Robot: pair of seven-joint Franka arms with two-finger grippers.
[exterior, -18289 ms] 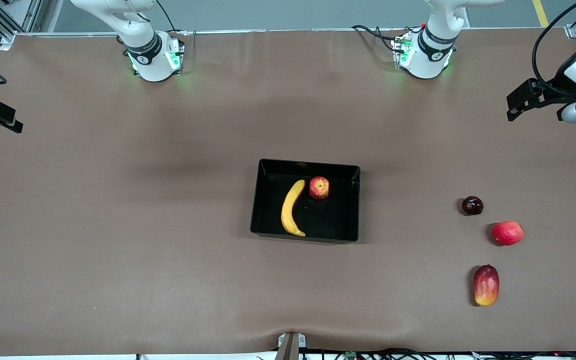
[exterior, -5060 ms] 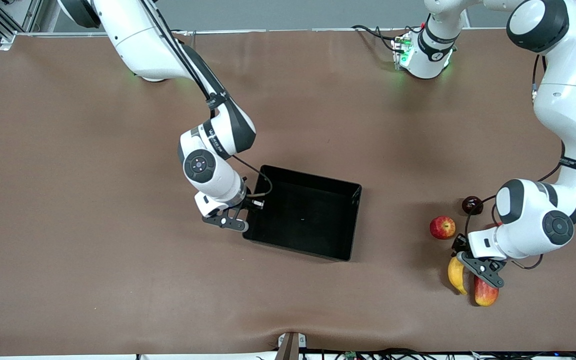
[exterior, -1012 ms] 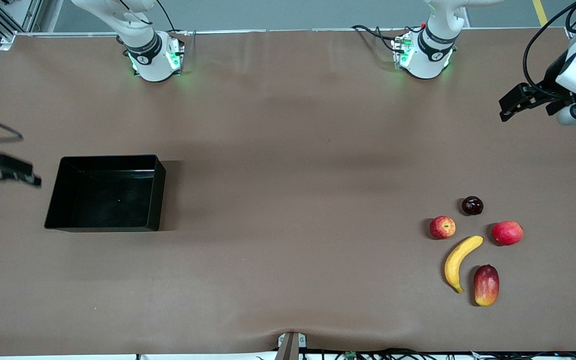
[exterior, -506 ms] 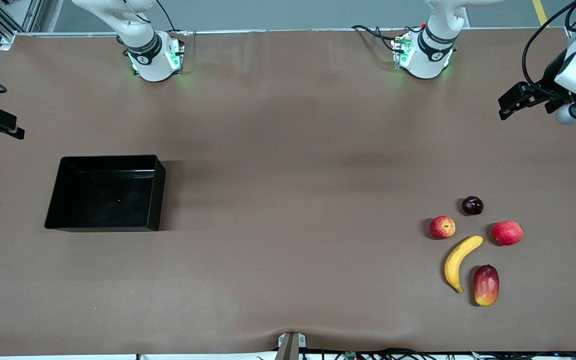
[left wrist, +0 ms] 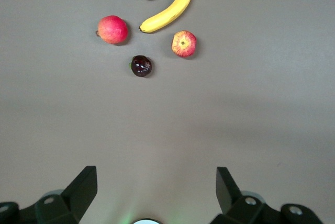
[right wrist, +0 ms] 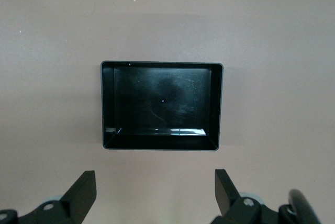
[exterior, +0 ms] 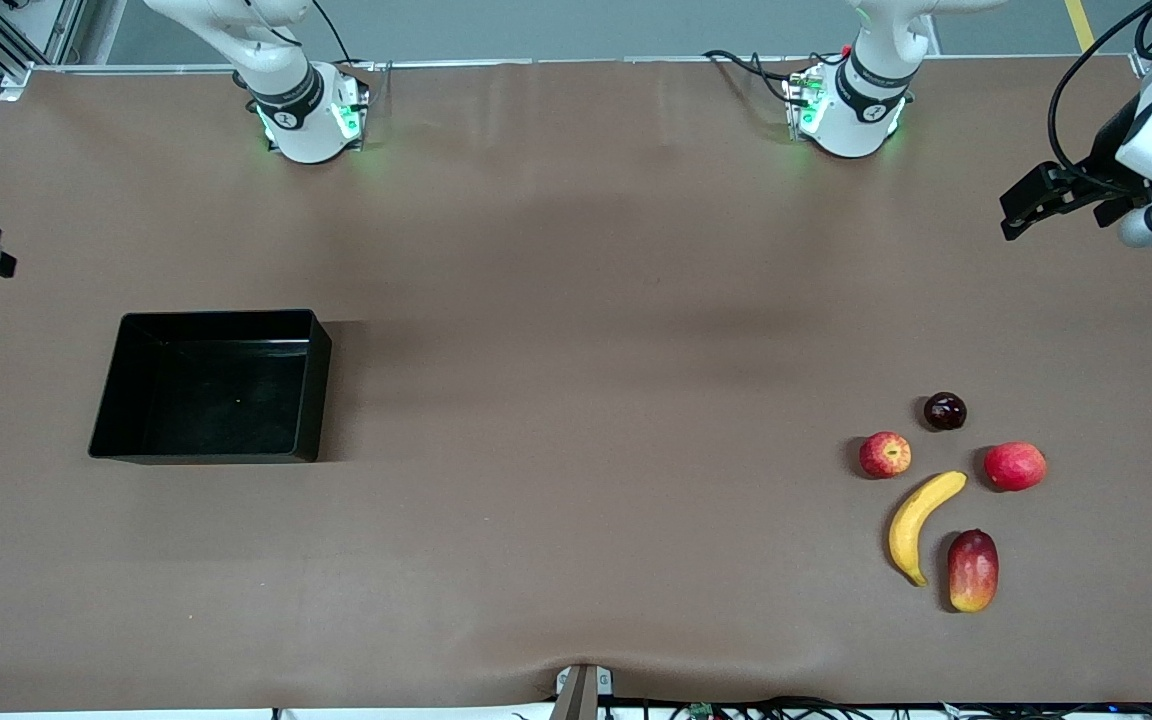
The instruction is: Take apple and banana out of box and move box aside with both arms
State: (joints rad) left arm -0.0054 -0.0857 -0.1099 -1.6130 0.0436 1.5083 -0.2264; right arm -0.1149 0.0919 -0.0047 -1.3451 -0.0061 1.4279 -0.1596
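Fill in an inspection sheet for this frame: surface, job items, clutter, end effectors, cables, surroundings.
Surface: brown table covering, slightly rippled at its nearest edge.
Job's things: glossy black rectangular plastic tray, empty, toward the right arm's end; long curved yellow banana and small red apple with yellowish top on the table toward the left arm's end.
Clutter: dark round fruit, plain red round fruit, red-and-yellow mango beside them.
End effectors: left end effector open, raised, empty; right end effector open above the tray.
Cables: black cables at the left base.
Surroundings: grey floor.
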